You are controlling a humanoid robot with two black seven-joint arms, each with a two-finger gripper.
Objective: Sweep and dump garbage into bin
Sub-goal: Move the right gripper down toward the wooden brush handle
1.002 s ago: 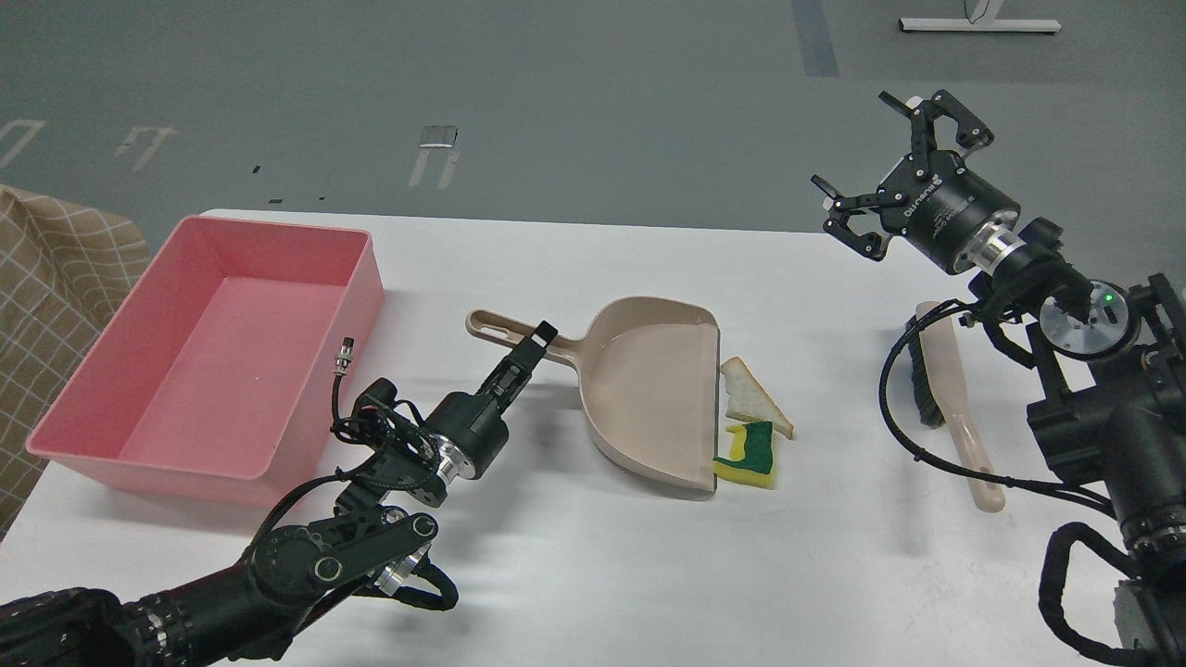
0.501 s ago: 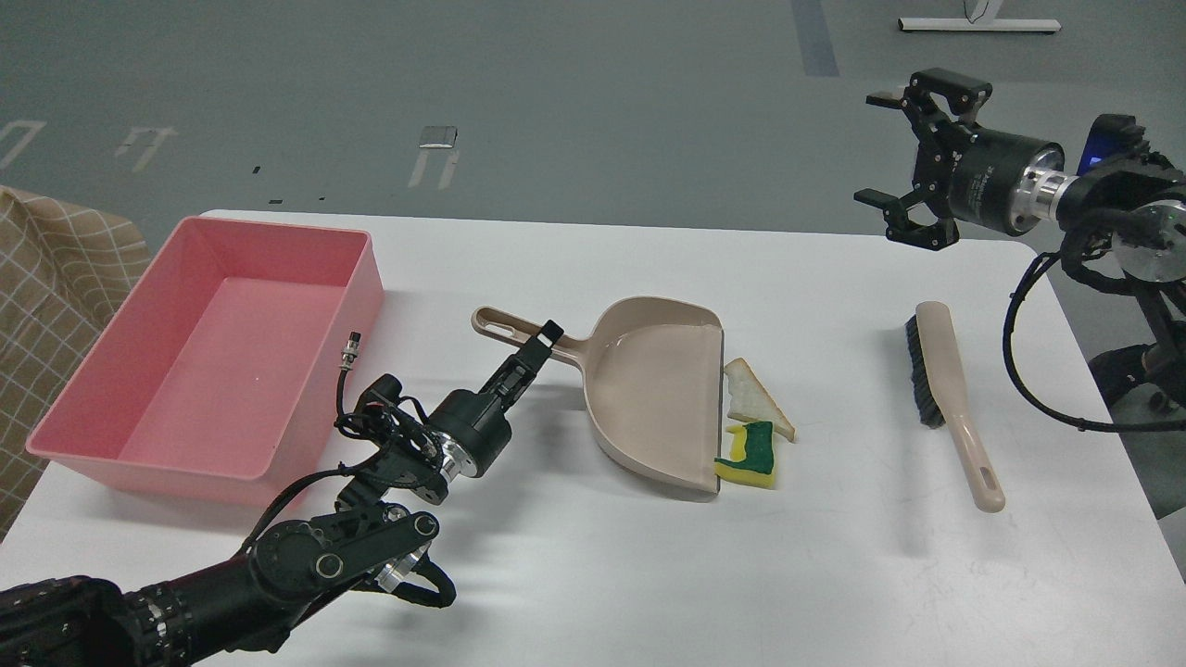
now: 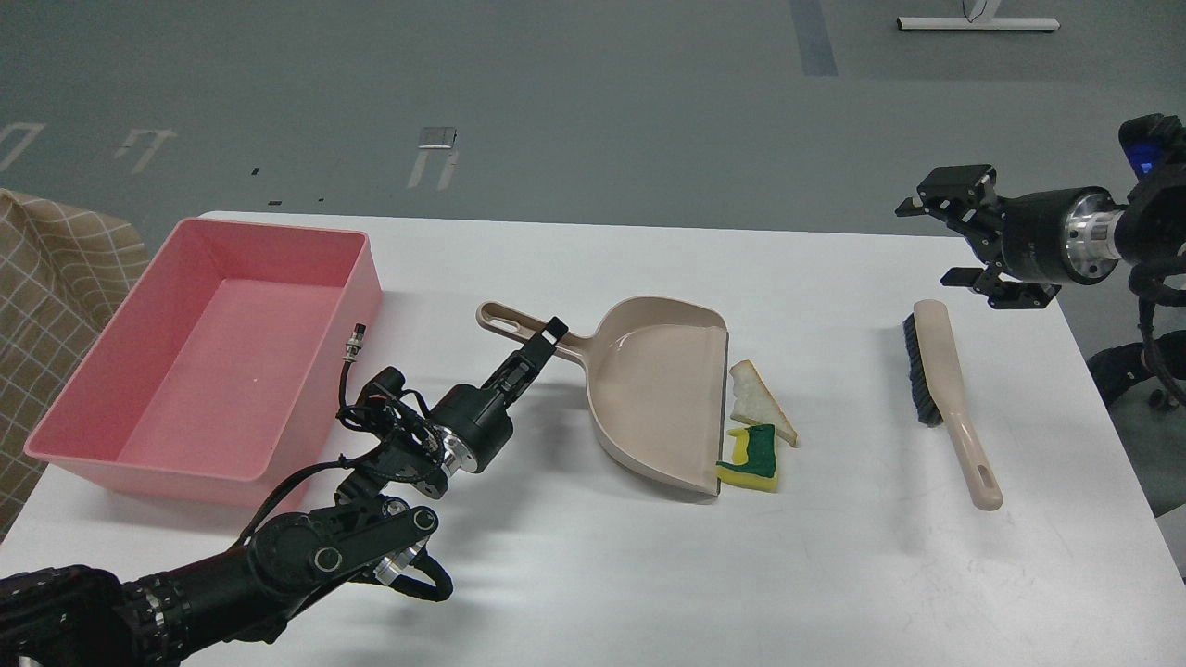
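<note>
Grey floor lies beyond the far edge of a white bench, and the work sits across its middle. The left gripper is clamped on the handle of the beige dustpan, fingers pinched around the neck just short of the pan; the pan lies flat with its open lip turned toward the bench's right edge. Touching that lip are the two scraps of garbage: the bread slice and, nearer the front edge, the yellow-and-green sponge. Toward the right edge lies the brush, bristles facing the pan, with nothing holding it. The right gripper hangs above the far right corner, fingers spread and empty (well apart from the brush). The pink bin stands at the far left corner, with nothing visible in it.

I judge the sweep not yet begun: pan secured, brush ungrasped. The next move calls for the right gripper to drop onto the brush handle, then push both scraps leftward into the pan.
</note>
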